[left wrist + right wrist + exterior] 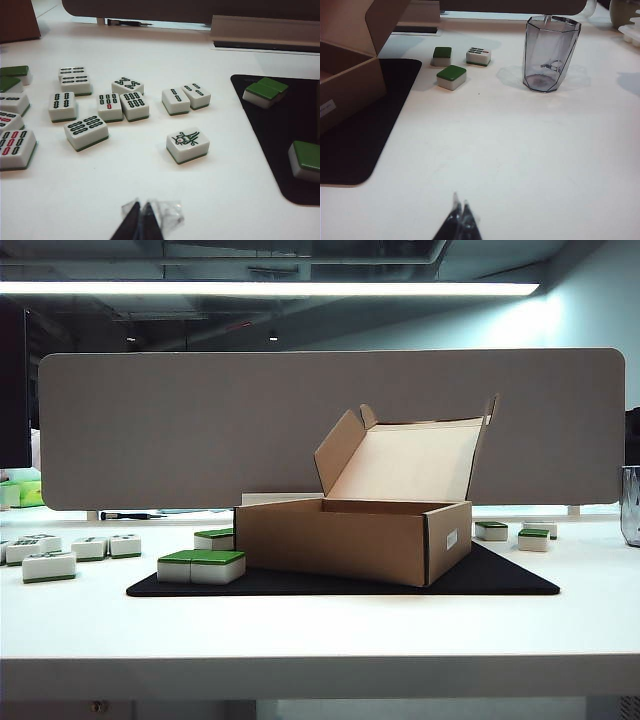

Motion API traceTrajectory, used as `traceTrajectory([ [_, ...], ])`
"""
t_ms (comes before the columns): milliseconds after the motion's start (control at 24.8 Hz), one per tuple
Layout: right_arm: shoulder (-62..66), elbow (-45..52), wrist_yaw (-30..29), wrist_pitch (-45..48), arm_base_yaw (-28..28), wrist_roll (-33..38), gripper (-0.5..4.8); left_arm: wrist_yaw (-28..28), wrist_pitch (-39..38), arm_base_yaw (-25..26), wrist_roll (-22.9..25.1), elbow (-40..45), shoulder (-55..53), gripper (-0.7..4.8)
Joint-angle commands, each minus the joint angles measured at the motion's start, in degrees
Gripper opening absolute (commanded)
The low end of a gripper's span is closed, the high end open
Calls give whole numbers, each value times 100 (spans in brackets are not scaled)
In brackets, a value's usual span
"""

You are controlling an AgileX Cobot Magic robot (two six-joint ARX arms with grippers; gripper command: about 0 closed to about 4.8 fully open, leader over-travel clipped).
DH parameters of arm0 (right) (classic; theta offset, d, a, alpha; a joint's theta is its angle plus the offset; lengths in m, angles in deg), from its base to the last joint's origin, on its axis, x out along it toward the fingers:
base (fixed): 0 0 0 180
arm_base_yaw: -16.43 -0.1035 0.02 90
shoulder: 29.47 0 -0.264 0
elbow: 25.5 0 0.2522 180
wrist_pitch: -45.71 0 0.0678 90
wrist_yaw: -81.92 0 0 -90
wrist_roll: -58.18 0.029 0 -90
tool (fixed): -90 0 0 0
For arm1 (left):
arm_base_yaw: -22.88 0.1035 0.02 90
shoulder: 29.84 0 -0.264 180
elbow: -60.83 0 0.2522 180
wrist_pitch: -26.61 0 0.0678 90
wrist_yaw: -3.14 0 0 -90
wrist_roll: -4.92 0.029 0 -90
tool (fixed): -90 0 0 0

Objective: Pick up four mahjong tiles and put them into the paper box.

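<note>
The paper box [350, 540] stands open on a black mat [500, 580], lid up; its corner [350, 90] shows in the right wrist view. Green-backed mahjong tiles [201, 566] lie on the mat's left edge, also seen from the left wrist [265, 91]. Several face-up tiles [187, 146] are spread on the white table ahead of my left gripper [142, 203], which is shut and empty. Three more tiles [452, 77] lie right of the box, well ahead of my right gripper [460, 197], also shut and empty. Neither gripper shows in the exterior view.
A clear faceted plastic cup [550, 55] stands on the table right of the tiles, and its edge [630, 505] shows at the far right of the exterior view. A grey partition panel [330, 425] closes off the back of the table.
</note>
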Motion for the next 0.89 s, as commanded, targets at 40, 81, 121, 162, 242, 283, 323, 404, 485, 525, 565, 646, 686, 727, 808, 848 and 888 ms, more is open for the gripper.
traceTrajectory([
  [40, -48, 4, 2, 59, -9, 24, -1, -13, -87, -4, 0, -4, -2, -6],
  [81, -48, 4, 0, 59, -9, 26, -1, -13, -87, -4, 0, -4, -2, -6],
  [121, -48, 4, -2, 59, -9, 28, -1, -13, -87, -4, 0, -4, -2, -6],
  [162, -48, 4, -11, 59, -9, 28, -1, -11, -87, -4, 0, -4, -2, -6],
  [242, -48, 4, -20, 59, -9, 31, -1, -11, -90, -4, 0, -4, -2, -6],
  [283, -48, 4, -20, 59, -9, 31, -1, -11, -87, -4, -2, -4, -2, -6],
  [323, -48, 4, -20, 59, -9, 31, -1, -11, -87, -4, -2, -4, -2, -6],
  [404, -48, 4, -20, 59, -9, 31, -1, -9, -87, -4, -2, -4, -2, -6],
  [485, -48, 4, -17, 59, -9, 28, -1, -9, -87, -4, -2, -4, -2, -6],
  [525, -48, 4, -17, 63, -9, 28, -1, -11, -90, -4, -2, -4, -2, -6],
  [565, -48, 0, -17, 70, -9, 28, -1, -13, -90, -4, 0, -4, -2, -6],
  [646, -48, -13, -13, 105, -9, 31, -1, -15, -90, -4, 0, -4, -2, -6],
  [686, -48, -22, -11, 129, -9, 31, -2, -15, -90, -4, 0, -4, -2, -6],
  [727, -48, -44, 9, 155, -9, 46, -2, -17, -90, -4, 0, -4, -2, -6],
  [808, -48, -105, 42, 186, -9, 92, -2, -20, -90, -4, 0, -4, -2, -6],
  [848, -48, -188, 72, 186, -9, 157, -2, -20, -92, -4, 0, -4, -2, -6],
  [888, -48, -247, 70, 188, -9, 175, -2, -20, -92, -4, 2, -4, -2, -6],
])
